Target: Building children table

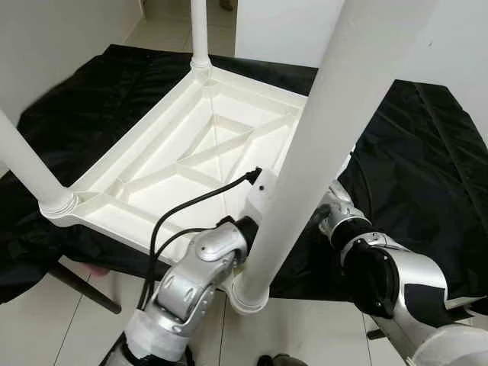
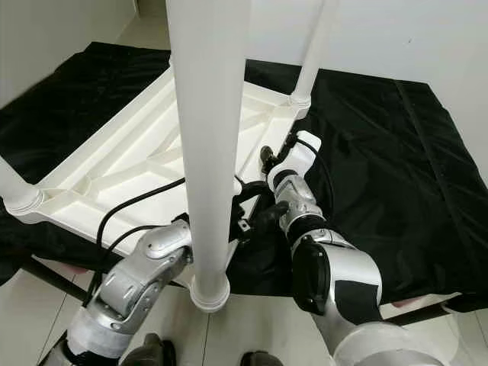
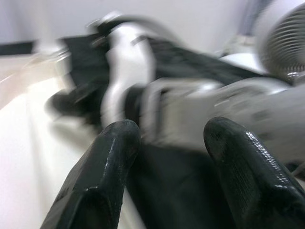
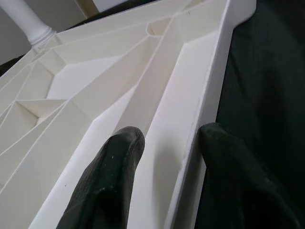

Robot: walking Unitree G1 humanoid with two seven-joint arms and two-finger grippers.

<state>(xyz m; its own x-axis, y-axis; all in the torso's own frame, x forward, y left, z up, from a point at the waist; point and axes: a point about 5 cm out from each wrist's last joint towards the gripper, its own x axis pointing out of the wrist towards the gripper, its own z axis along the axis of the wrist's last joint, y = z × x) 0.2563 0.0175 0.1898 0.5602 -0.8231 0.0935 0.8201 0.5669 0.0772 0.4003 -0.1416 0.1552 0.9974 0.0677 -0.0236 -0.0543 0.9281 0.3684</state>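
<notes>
We look down on a white plastic tabletop (image 1: 191,152) lying upside down on a counter draped in black cloth (image 2: 396,168), its ribbed underside facing up. White legs stand upright from its corners: one at the far corner (image 1: 199,34), one at the left corner (image 1: 27,168), one at the right corner (image 2: 313,49), and one at the near corner (image 2: 207,152), which rises straight past our head camera and ends in a round collar at the tabletop's nearest edge.

Our left arm (image 1: 191,278) reaches up from below, with a black cable (image 1: 191,206) looping over it, and its wrist sits just beside the near leg's base. In the left wrist view the left hand (image 3: 167,143) has its two black fingers (image 3: 102,176) spread apart with nothing between them; beyond them lies a blurred silver and black shape, which looks to be our other arm, though we cannot tell for sure.

Our right arm (image 2: 328,274) comes in from the right, and its white wrist lies at the tabletop's right-hand rim. In the right wrist view the right hand (image 4: 167,138) straddles that rim: one finger (image 4: 112,176) rests inside on the white underside, the other outside over the cloth. The fingers are parted around the rim, and we cannot tell whether they press on it.
</notes>
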